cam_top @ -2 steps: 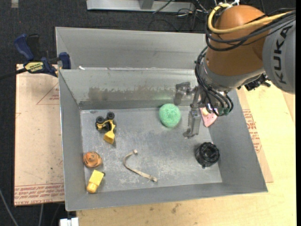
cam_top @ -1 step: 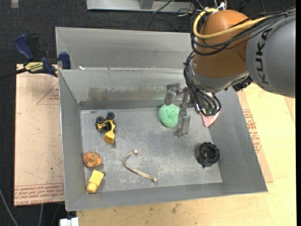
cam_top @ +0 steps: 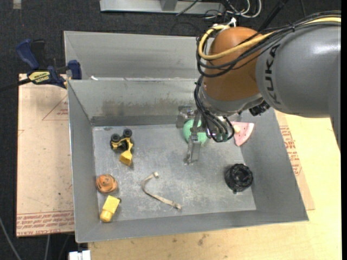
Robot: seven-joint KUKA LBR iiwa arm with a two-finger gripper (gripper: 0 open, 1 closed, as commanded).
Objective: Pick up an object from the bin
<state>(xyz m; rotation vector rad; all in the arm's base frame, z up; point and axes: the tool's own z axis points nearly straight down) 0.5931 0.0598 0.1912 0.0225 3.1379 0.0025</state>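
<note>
**Operator:** Where was my claw?

**Observer:** Your claw [cam_top: 191, 155] hung low over the middle of the bin [cam_top: 81, 145], pointing straight down, its tip close to the bare floor. That suited a plain vertical drop. I could not tell whether it was clenched or released, because the orange cover [cam_top: 230, 64] and the cables [cam_top: 216, 128] masked its upper part.

**Operator:** And the thing to pick?

**Observer:** I judged it was most likely the green rounded thing [cam_top: 194, 131], just on the far side of the claw, near the foot of the far wall. The cables hid part of it, so you could not have said whether it touched the claw or merely lay behind it.

**Operator:** What about the rest?

**Observer:** To the right, a pink and white wedge [cam_top: 242, 133] lay by the right wall, partly covered by your arm. Nearer was a black round thing [cam_top: 238, 176]. To the left of the claw a bent pale strip [cam_top: 158, 193] lay flat. Well apart on the left lay a yellow and black toy [cam_top: 122, 142], an orange round thing [cam_top: 107, 183] and a yellow block [cam_top: 109, 208]. Nothing was stacked, so you had room around the claw.
</note>
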